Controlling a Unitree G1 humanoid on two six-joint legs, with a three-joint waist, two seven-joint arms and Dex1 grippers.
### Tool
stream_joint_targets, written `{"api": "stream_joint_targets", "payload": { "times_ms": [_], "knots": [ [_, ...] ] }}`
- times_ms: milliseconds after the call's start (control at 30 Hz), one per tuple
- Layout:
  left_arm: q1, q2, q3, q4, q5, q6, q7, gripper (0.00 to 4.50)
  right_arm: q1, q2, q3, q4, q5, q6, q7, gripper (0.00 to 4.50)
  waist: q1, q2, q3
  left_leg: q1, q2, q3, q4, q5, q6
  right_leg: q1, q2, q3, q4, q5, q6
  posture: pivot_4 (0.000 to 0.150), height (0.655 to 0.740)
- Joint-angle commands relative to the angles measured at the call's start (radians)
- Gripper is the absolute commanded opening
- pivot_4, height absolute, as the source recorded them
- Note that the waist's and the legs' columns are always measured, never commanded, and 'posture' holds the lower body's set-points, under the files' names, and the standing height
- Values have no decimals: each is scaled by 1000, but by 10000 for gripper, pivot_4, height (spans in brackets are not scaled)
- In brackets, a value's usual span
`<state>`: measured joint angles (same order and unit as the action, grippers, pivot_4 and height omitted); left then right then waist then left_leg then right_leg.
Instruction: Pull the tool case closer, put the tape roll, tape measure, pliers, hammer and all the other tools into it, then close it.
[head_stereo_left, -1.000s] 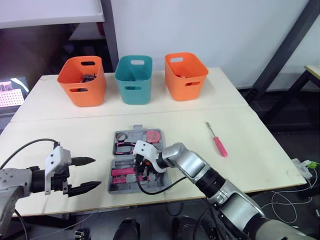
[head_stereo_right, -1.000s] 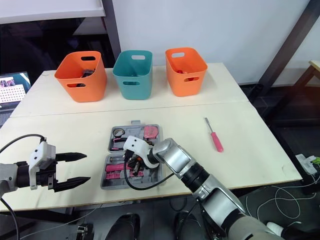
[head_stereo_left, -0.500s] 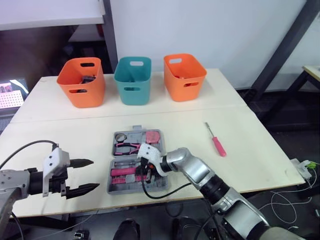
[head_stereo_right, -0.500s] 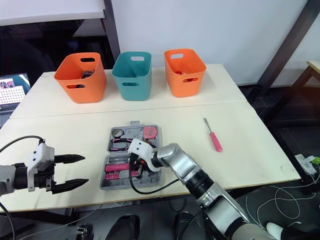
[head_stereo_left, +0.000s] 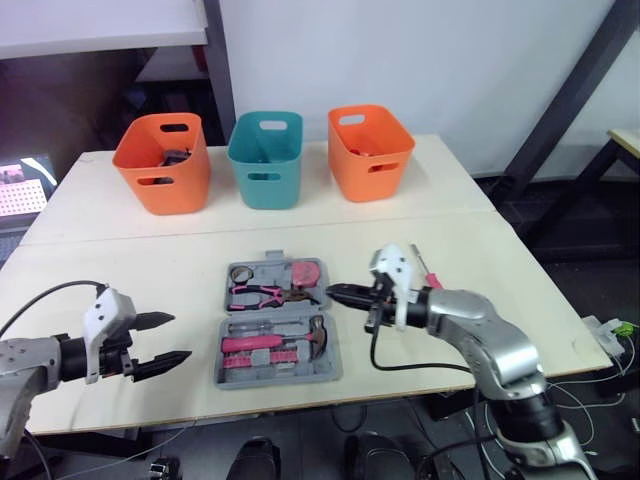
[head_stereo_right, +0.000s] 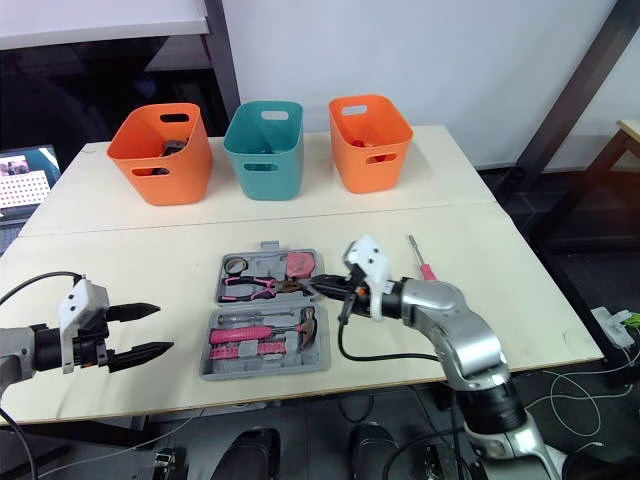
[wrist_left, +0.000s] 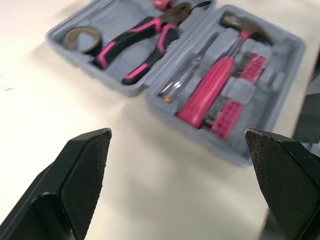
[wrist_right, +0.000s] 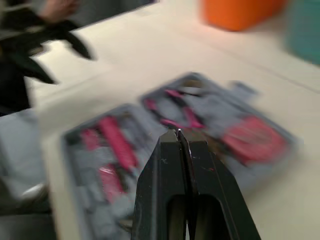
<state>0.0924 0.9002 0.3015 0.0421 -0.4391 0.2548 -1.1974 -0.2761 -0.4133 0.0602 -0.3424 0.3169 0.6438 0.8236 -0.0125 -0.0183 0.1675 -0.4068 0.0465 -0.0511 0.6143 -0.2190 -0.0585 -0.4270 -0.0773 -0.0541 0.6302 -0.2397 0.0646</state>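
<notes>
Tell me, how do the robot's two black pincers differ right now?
The left pincer has its fingers spread wide; the right pincer has them pressed together. The left pincer hovers over the pale table left of the grey plastic tool case; the right pincer points at that case's right edge. Both are black, two-fingered and hold nothing.

Bare table (head_stereo_left: 150, 265) is left open between the tool case (head_stereo_left: 328, 368) and the left orange basket (head_stereo_left: 163, 160), teal basket (head_stereo_left: 266, 160) and right orange basket (head_stereo_left: 370, 152) at the far edge. Free room is also left between the case and the spread left gripper (head_stereo_left: 180, 338). The case's right edge is blocked by the right gripper (head_stereo_left: 332, 291), its fingers pressed together, with the screwdriver (head_stereo_right: 420, 257) just beyond.
</notes>
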Motion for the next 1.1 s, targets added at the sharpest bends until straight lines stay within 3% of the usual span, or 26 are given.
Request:
{"api": "stream_joint_targets", "payload": {
  "times_ms": [33,67,167,267,433,700,900,1033,1100],
  "knots": [
    [-29,9,61,119,10,-68,2,45000,141,-11,-138,-86,-10,-80,-104,516,4,0,0,0,0,0,0,0,0,0,0,0,0,0,0,1500,7400],
    [-35,5,73,144,3,-85,-3,45000,192,-7,-176,-102,-5,-93,-130,516,3,0,0,0,0,0,0,0,0,0,0,0,0,0,0,1500,7400],
    [-57,-20,122,218,-21,-118,18,45000,373,0,-244,-149,-22,-178,-176,8032,7,0,0,-1,0,2,0,0,0,0,-1,0,-1,0,0,1500,7400],
    [-46,-28,156,291,-14,-171,19,45000,539,24,-317,-174,-32,-269,-217,23746,4,0,0,-1,0,2,0,0,0,0,-2,0,-1,0,0,1500,7400],
    [-62,-38,216,418,-23,-219,45,45000,736,98,-458,-195,11,-376,-276,44864,1,0,0,1,2,4,0,0,-1,0,-2,0,-1,0,1,1500,7400],
    [-105,-51,181,486,-4,-275,38,45000,748,104,-523,-166,41,-412,-330,44864,0,5,3,1,9,12,-1,-3,-4,1,-5,-3,-13,0,0,1500,7400],
    [-109,-37,98,211,-96,-33,-37,45000,736,137,-499,-224,66,-325,-422,44864,8,1,1,-1,9,24,-1,-1,-2,0,-11,-3,-13,2,-1,1500,7400],
    [-166,-33,17,109,-92,30,-69,45000,754,140,-463,-292,36,-309,-458,44864,8,2,1,0,9,24,-2,-4,-6,0,-9,-2,-12,5,-1,1500,7400],
    [-231,-27,-49,56,-115,114,-96,45000,760,137,-452,-332,42,-301,-466,44864,-6,6,3,-2,3,10,-3,-4,-5,6,-13,-11,-9,2,3,1500,7400]
  ]
}}
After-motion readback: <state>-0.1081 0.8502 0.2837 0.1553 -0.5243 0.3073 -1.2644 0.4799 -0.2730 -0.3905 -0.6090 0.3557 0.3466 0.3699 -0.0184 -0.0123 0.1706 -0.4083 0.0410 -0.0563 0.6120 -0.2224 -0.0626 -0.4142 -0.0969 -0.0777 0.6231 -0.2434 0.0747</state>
